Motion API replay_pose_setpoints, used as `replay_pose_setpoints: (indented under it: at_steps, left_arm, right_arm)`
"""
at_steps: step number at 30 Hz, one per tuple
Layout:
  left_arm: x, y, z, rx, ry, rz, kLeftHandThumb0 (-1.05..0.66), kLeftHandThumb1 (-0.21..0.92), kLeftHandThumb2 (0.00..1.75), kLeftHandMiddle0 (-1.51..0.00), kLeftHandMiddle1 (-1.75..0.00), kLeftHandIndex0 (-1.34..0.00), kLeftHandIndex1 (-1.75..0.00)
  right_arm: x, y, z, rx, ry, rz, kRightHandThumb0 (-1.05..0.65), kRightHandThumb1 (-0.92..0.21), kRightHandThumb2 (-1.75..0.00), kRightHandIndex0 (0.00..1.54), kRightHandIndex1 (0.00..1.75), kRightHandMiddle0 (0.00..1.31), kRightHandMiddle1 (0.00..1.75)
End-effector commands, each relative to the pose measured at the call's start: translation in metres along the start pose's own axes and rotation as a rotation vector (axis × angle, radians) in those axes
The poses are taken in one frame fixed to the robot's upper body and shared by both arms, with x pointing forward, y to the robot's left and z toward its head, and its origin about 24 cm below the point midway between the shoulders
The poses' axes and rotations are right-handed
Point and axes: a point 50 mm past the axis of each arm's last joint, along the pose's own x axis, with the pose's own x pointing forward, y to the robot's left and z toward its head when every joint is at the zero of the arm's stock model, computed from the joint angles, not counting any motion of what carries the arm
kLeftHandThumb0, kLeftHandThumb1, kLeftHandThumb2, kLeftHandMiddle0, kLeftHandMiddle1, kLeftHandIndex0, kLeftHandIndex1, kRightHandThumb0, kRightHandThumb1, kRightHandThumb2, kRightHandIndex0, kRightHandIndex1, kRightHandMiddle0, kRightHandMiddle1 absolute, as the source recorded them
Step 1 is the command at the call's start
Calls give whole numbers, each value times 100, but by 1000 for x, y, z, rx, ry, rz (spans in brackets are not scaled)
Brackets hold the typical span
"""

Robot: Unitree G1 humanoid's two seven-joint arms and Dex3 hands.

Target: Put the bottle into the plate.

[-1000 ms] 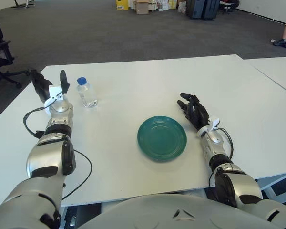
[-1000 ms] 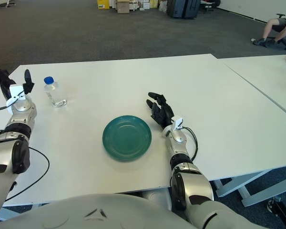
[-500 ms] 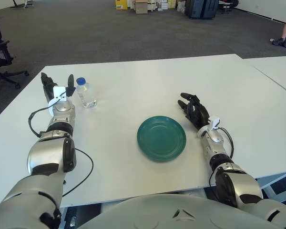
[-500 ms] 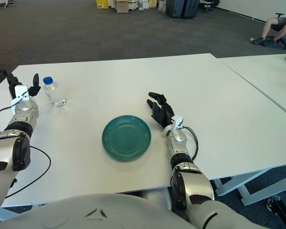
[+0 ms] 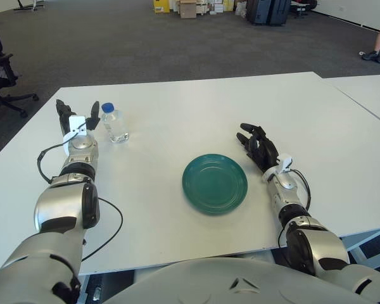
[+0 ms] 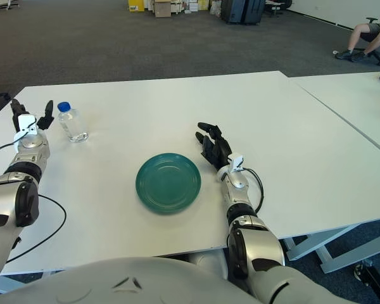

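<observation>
- Standing upright on the table, the bottle was found well to the left of the plate and farther from the robot than it.
- A clear body and a blue cap were seen on the bottle; it was touched by nothing.
- The plate, green and round, was placed flat near the middle of the table's near half, with nothing in it.
- The left hand was raised just to the left of the bottle, far to the left of the plate, with a small gap seen between hand and bottle.
- Its fingers were held apart and pointed forward; nothing was gripped by them.
- One dark finger was seen on the side nearest the bottle, the others on the far side of the white wrist block.
- The right hand was shown just to the right of the plate, near its far right edge, and apart from it.
- Its black fingers were loosely spread and angled toward the far left; nothing was held.
- Whether that hand touched the table could not be told.
- A black cable was seen looped on the table, to the left of the plate, beside the left forearm.
</observation>
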Motion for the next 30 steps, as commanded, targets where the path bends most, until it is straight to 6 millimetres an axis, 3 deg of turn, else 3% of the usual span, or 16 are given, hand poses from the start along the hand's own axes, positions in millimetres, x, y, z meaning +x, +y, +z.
replay_pose_setpoints:
  at_steps: [1, 22, 30]
  left_arm:
    - [1, -3, 4, -16, -26, -66, -103, 92, 20, -9, -2, -1, -9]
    - [-4, -7, 2, -451, -36, -508, -92, 91, 10, -14, -1, -3, -4]
    - [-6, -8, 3, -507, -60, -561, -88, 89, 3, -14, 0, 0, -24]
  right_arm:
    - [-8, -4, -10, 6, 55, -19, -57, -92, -84, 34, 1, 0, 92]
    - [-8, -5, -12, 3, 78, -20, -60, -92, -81, 32, 0, 1, 95]
    - [-8, -3, -11, 5, 64, -25, -58, -92, -80, 34, 1, 2, 96]
